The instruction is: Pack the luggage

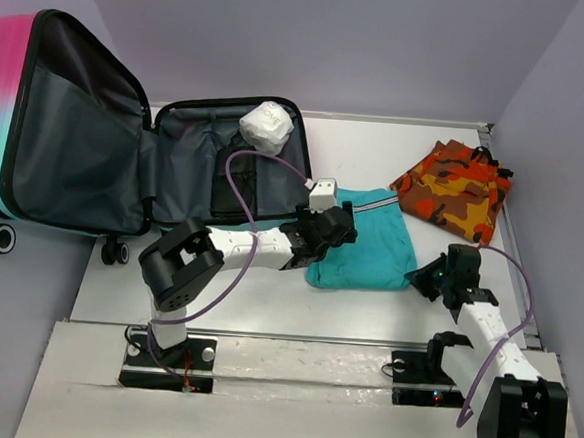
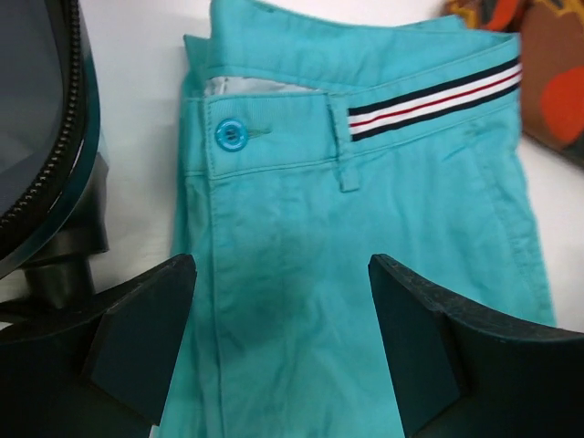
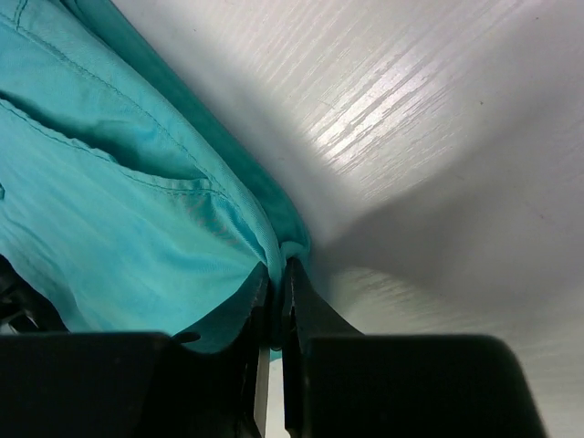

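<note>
left arm reaches out low from its base, forearm running across the table [image 1: 365, 314] towards the middle, wrist angled down. left gripper [image 1: 340, 225] hangs right above the teal shorts [image 1: 370, 250] with its jaws spread wide and nothing between them. in the left wrist view the two fingers [image 2: 155, 319] frame the fabric just below the button and waistband of the shorts [image 2: 365, 228]. can't tell if the tips actually touch the cloth or sit just off it.

the luggage [image 1: 76, 154] is just beside that gripper, on its left. it lies open flat with the lid standing up on the far side from the gripper, and the dark zipper edge [image 2: 55, 146] shows at the left of the wrist view. a white bundle [image 1: 266, 125] lies in the half nearer the gripper.

right arm is folded back on itself, elbow out near the table edge, forearm coming in and forward. right gripper [image 1: 423, 280] is at the corner of the shorts, on the opposite side from the left gripper. its jaws are pinched nearly together on a fold of the teal fabric [image 3: 109, 201], right at the hem, and the tips [image 3: 276, 274] are down close to the table.

beyond the right gripper, well apart from it, lies an orange camo garment [image 1: 455, 188].
</note>
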Action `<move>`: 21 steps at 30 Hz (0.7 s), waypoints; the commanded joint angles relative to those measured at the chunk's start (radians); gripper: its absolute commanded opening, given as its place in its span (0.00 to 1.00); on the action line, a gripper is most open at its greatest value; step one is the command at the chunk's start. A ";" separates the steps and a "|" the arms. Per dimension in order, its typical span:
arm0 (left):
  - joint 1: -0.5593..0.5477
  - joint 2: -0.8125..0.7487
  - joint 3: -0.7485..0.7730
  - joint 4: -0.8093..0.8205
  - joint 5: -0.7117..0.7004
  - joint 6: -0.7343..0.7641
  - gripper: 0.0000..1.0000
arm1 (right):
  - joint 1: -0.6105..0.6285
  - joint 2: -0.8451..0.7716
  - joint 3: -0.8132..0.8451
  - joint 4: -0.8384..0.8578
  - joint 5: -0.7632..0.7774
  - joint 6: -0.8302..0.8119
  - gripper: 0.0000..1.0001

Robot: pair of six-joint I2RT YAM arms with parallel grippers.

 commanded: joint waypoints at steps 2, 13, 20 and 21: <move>0.007 0.029 0.029 -0.031 -0.056 0.000 0.90 | 0.002 -0.082 0.048 -0.093 0.110 0.009 0.08; 0.015 0.064 0.023 -0.031 -0.038 -0.002 0.90 | 0.002 -0.258 0.181 -0.334 0.238 0.014 0.07; 0.022 0.163 0.092 -0.034 -0.021 -0.008 0.87 | 0.002 -0.225 0.186 -0.327 0.235 0.003 0.07; 0.022 0.188 0.115 -0.034 -0.013 -0.009 0.85 | 0.002 -0.226 0.188 -0.327 0.238 0.003 0.07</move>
